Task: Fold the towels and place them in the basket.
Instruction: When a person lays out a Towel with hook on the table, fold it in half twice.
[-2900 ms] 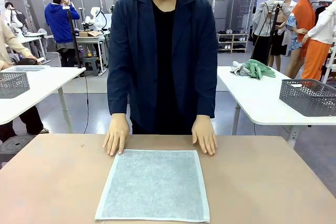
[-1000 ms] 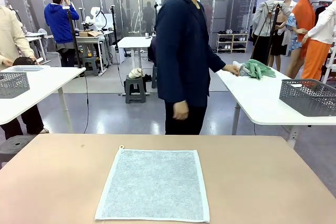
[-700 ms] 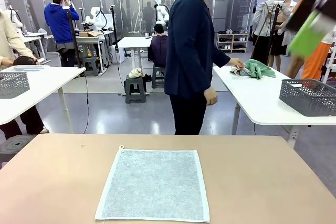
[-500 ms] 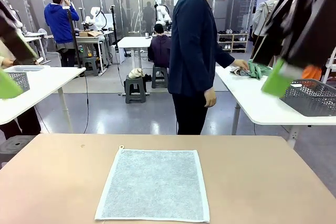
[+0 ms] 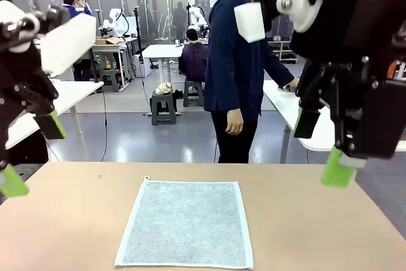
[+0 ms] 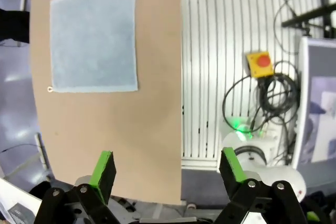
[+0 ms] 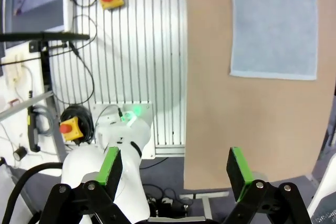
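Front view: flat towel, loop far-left; left end effector, right end effector released.

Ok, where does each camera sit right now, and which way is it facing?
Front: fixed between the arms, facing across the table at the person; left gripper and right gripper at the sides, open.
Left wrist: high above the table, looking down past its open gripper.
Right wrist: the same, past its own gripper.
Shared: all three see the towel lying flat.
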### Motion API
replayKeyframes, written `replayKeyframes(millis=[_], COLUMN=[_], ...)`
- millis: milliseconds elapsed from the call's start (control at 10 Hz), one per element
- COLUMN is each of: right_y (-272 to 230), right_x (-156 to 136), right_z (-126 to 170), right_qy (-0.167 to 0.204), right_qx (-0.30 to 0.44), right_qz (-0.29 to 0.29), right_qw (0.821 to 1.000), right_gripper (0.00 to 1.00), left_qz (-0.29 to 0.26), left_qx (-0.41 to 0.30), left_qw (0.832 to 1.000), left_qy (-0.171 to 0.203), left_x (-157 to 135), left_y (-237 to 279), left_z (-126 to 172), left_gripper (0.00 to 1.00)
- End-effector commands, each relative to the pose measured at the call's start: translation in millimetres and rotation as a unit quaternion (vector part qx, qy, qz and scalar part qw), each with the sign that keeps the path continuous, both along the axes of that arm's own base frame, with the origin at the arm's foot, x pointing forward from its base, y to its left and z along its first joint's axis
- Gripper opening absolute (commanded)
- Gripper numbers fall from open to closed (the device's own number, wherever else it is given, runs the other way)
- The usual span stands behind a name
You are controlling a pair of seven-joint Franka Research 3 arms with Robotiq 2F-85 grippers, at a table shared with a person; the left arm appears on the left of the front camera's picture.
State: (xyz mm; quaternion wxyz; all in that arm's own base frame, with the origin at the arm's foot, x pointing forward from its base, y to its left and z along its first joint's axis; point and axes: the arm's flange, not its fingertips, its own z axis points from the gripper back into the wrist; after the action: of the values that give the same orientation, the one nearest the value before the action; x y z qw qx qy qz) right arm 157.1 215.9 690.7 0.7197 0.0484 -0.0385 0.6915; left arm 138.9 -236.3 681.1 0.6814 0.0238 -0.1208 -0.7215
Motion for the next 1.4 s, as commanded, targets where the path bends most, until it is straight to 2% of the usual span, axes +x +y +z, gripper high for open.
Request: replayKeyframes(millis=[0,200,300,1000,1200,1300], right_y=[-5,-3,-2,-2,-7,-8], right_x=[4,4,2,3,13,22], right_z=[-13,-19,-14,-15,-52,-73], right_qy=[0.011,0.021,0.018,0.02,0.031,0.041], right_qx=[-0.035,-0.044,-0.026,-0.03,-0.01,-0.012], right_qz=[0.018,0.025,0.004,0.006,0.014,0.011], right_qw=[0.999,0.998,0.999,0.999,0.999,0.999], right_gripper=[1.0,1.0,1.0,1.0,1.0,1.0], left_qz=[-0.019,-0.012,-0.012,-0.009,-0.01,-0.012], left_qx=[0.032,0.044,0.024,0.028,0.022,0.025], left_qw=[0.999,0.999,1.0,1.0,1.0,1.0], left_qy=[-0.005,-0.003,-0.001,0.0,-0.008,0.0], left_x=[0,-1,1,3,10,17], left_y=[7,5,3,5,7,8], left_z=[-6,-7,-7,-7,-44,-62], left_gripper=[1.0,1.0,1.0,1.0,1.0,1.0])
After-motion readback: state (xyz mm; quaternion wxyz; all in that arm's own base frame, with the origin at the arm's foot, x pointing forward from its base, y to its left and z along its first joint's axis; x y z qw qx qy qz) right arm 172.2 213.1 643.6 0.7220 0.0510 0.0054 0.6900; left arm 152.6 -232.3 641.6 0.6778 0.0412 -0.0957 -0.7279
